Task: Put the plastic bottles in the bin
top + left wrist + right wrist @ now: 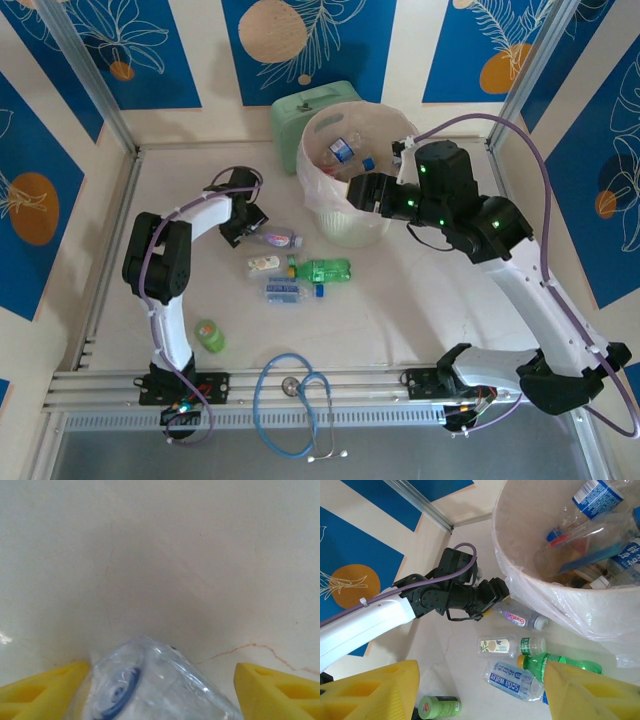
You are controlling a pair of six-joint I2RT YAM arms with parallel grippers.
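Clear bottle [275, 240]: smooth, transparent, round-bodied, with a pink-lettered label; laid on its side on the table, left of the bin.
Loose bottles: a cream-labelled one [265, 264], a translucent green one [325, 270] and a blue-labelled one [282, 291] are laid close together just on the near side of the clear bottle; a short green one [209, 335] is laid apart, nearer the left arm's base.
Binned bottles [342, 150]: several crumpled clear ones with blue labels and caps are piled inside the bin.
Bin [345, 230]: round, pale, lined with a wrinkled translucent bag; stood at the far middle of the table.
Left gripper [162, 666]: yellow wedge fingers are set apart on either side of the clear bottle; one is touching it, and a sliver of table is seen beside the other.
Right gripper [481, 672]: yellow fingers are spread wide with nothing between them; held by the bin's rim.
Table [430, 310]: smooth cream surface with faint hairline marks.
Box [310, 105]: mint-green, round-cornered, just behind the bin.
Stethoscope [300, 400]: blue tubing is looped at the near edge.
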